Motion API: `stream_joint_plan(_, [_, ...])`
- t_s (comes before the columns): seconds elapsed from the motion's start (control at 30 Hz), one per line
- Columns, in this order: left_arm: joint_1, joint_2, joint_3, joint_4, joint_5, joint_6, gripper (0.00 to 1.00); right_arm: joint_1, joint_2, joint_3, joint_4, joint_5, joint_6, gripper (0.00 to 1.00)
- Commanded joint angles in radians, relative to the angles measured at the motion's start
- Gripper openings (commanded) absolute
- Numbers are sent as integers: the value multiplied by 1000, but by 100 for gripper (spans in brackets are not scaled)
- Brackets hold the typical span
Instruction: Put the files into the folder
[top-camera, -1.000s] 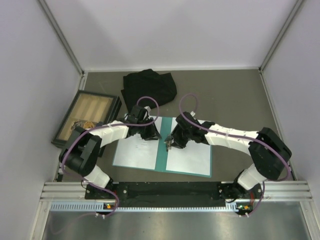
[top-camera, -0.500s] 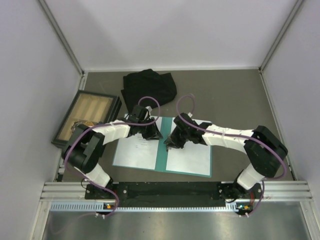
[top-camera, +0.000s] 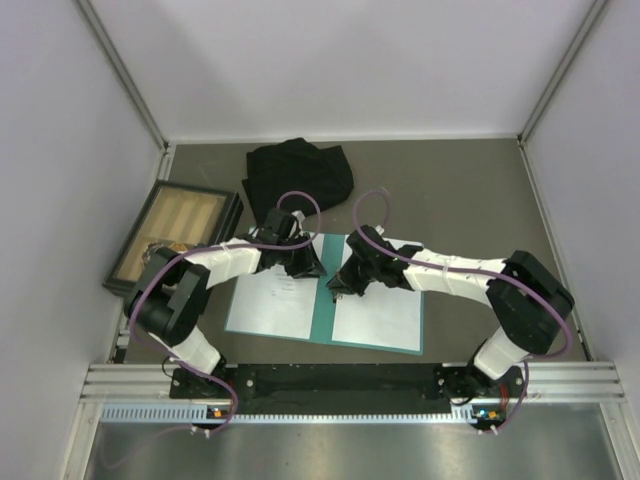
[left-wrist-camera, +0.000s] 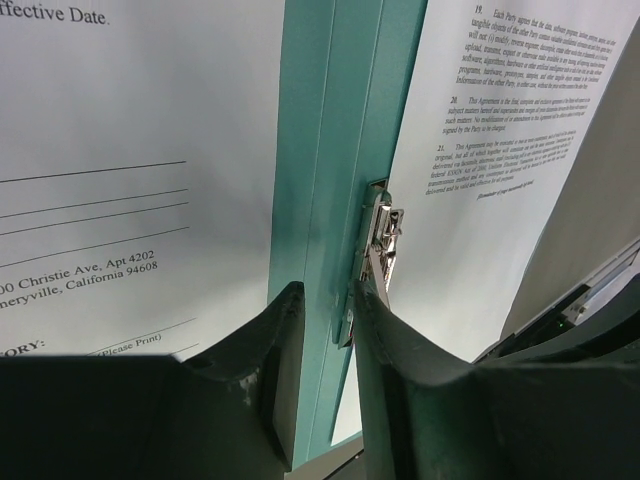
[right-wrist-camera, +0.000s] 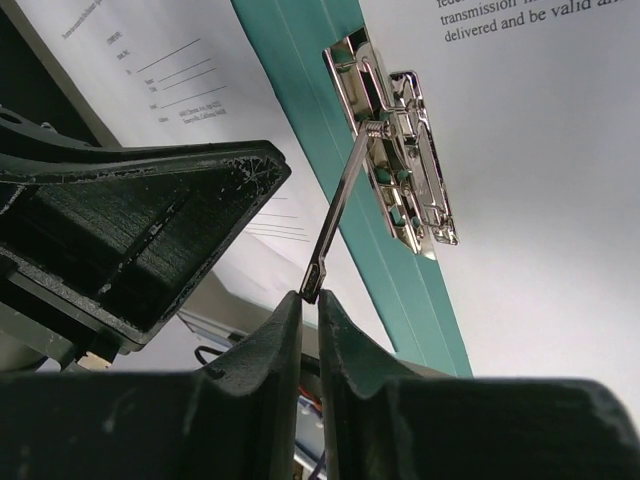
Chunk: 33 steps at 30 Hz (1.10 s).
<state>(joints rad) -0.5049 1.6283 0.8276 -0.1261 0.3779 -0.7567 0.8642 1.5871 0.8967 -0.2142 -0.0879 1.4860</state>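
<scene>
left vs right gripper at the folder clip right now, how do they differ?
The left gripper has its jaws apart, straddling the folder spine beside the clip, gripping nothing. The right gripper is pinched shut on the tip of the clip's raised lever. Both sit at the spine.

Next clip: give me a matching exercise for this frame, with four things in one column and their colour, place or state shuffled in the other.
Things:
1. folder
2. cloth
3. tray
4. clip lever

Descriptions:
A. pinched at its tip by the right tool
B. black, bunched at the far side of the table
C. teal, lying open
D. at the table's left edge

Pairs: 1-C, 2-B, 3-D, 4-A
</scene>
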Motion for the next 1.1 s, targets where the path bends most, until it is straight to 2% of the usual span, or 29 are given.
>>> stream_joint_plan(0.0, [-3,4,38,20,7,0,32,12,4,-13,32,-3,36,7])
stream_joint_plan(0.1, [-7,2,44,13,6,-1,33,13,2,-34,39,-3,63,1])
stream_joint_plan(0.3, [-11,-7,42,9,3,-1,35,15,-10,-71,55,7,88,0])
stream_joint_plan(0.53, [-29,-1,68,5,6,-7,36,15,-61,-82,-17,65,-23,0])
stream_joint_plan(0.8, [-109,68,142,-27,-77,-47,34,-13,-104,-127,44,31,-148,0])
stream_joint_plan(1.07, [-164,120,202,-92,-200,-79,29,-40,-124,-191,101,-21,-188,0])
